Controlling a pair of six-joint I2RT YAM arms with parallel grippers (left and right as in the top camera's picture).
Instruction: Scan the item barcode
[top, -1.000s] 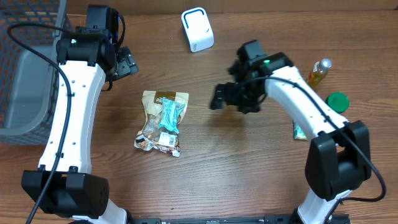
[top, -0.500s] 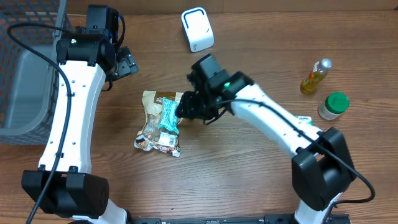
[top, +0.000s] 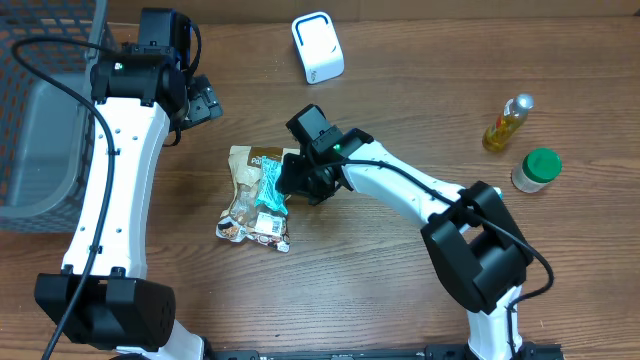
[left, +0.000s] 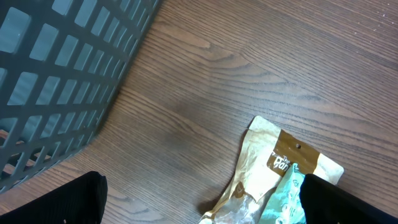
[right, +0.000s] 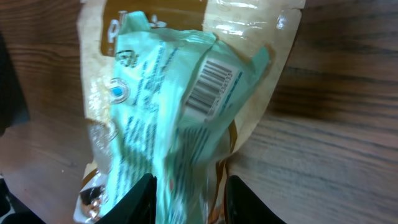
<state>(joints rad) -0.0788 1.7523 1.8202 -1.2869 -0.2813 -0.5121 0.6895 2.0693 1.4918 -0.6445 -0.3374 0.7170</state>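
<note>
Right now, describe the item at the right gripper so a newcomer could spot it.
On the wooden table, left of centre, a tan snack pouch lies flat. The teal packet lies on it, between the fingers of the right gripper. Unlike the pouch, it is teal with a printed barcode.

Brown wood-grain table (top: 380, 300), seen from overhead, with the objects resting on it. Far edge, centre: a white box-shaped scanner (top: 318, 47), standing alone. Right side: a small yellow bottle (top: 504, 123) standing upright, and near it an upright jar with a green lid (top: 536, 168); the two are apart. Left of centre: a tan pouch (top: 245, 195) lying flat, its brown header toward the far edge; it bears a teal packet (top: 270, 190) on its upper face. Left margin: a grey mesh basket (top: 40, 150), only partly in frame, well apart from the pouch.
</note>
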